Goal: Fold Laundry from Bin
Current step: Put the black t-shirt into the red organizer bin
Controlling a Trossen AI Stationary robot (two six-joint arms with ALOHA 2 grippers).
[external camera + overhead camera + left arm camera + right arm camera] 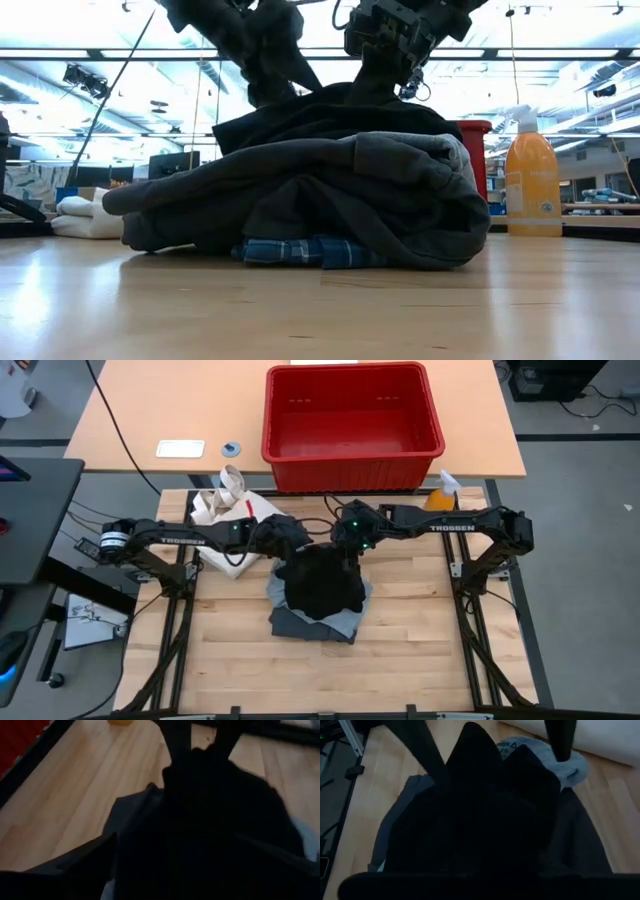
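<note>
The black piece (322, 588) lies limp atop the stacked laundry on the table (420, 660), directly beneath both sets of jaws. It looks soft, light and floppy, best pinched at an edge or corner. The left gripper (288, 546) seems spread wide; the right gripper (348, 546) is nearly closed, and I cannot tell whether it pinches cloth.

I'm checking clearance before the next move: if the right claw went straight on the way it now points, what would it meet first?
Most likely the black garment on top of the stacked laundry; the right claw points down at it from just above, and the right wrist view is filled with it. Whether it already touches cannot be told.
</note>
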